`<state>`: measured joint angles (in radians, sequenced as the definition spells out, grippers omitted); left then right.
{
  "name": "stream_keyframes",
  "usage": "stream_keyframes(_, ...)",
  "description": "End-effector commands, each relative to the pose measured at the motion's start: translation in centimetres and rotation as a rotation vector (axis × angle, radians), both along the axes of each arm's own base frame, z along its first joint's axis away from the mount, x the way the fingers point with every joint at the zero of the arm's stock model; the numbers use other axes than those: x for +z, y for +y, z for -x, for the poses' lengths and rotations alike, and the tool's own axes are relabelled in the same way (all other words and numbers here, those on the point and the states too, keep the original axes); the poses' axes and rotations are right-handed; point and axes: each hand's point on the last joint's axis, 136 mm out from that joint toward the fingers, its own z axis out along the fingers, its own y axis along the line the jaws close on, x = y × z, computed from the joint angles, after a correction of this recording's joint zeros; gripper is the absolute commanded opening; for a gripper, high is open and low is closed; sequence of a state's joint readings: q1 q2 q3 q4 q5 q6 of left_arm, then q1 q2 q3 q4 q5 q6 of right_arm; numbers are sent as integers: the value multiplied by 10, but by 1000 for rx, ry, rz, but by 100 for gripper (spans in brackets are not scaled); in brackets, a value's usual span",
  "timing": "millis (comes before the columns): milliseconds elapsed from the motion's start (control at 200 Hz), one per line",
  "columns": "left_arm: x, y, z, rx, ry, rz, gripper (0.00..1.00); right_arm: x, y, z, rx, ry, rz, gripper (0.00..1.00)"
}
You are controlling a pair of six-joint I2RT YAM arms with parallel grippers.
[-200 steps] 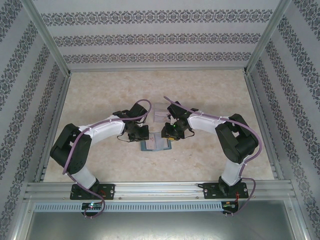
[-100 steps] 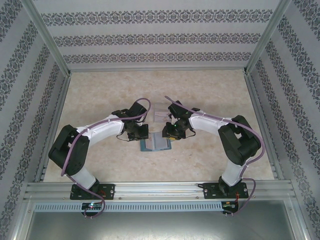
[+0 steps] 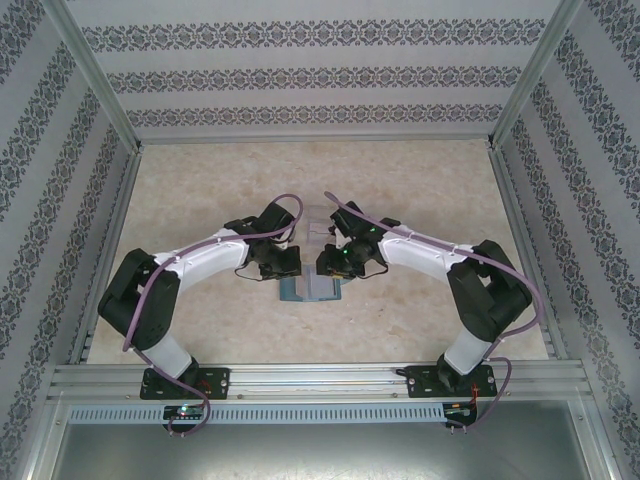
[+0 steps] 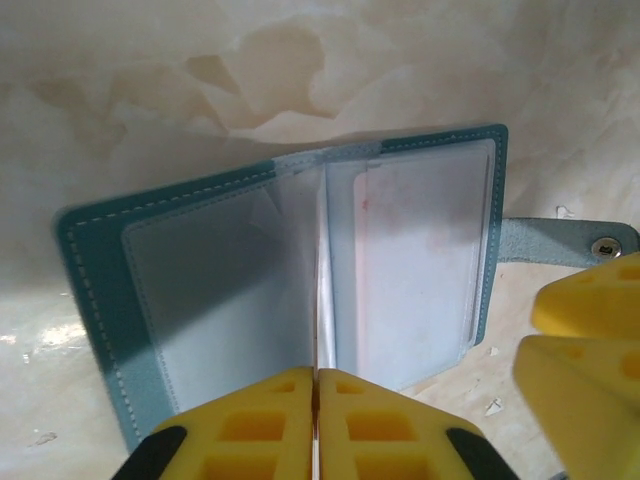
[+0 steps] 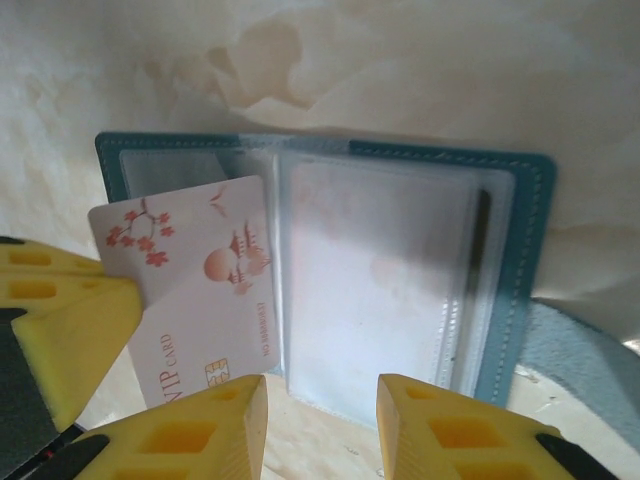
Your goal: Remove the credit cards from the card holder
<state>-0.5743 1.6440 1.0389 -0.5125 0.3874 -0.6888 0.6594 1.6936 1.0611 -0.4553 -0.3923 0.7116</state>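
Left wrist view: the left claw [image 4: 317, 428] is pinched tight on the pale card [image 5: 195, 290], edge-on here, holding it tilted clear of its sleeve. The right claw [image 5: 322, 392], half open and empty, hovers above the near edge of the card holder [image 5: 515, 270], which lies spread open on the worktop [image 5: 400, 70].

Teal card holder [image 5: 520, 230], pale stitching, clear sleeves. White card [image 5: 200, 290], red blossom print. Yellow fingers [image 4: 270, 420]. Black-and-white arms [image 3: 205, 262]. Beige marbled table [image 3: 200, 180]. Grey floral-striped walls [image 3: 320, 75].
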Motion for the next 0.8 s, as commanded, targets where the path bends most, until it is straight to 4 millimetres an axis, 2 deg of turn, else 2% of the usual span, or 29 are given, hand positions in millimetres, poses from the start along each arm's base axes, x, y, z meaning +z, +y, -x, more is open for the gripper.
stream_keyframes(0, 2, -12, -5, -15, 9, 38, 12, -3, 9, 1, 2, 28, -9, 34)
stream_keyframes(350, -1, -13, 7, -33, 36, 38, 12, -6, 4, 2, 0, 29, 13, 34)
stream_keyframes(580, -1, -16, 15, -48, 49, 40, 15, -6, 0, 2, -3, 30, 18, 34)
stream_keyframes(794, -5, -17, 24, -63, 66, 25, 13, -4, -3, 0, -11, 25, 18, 34)
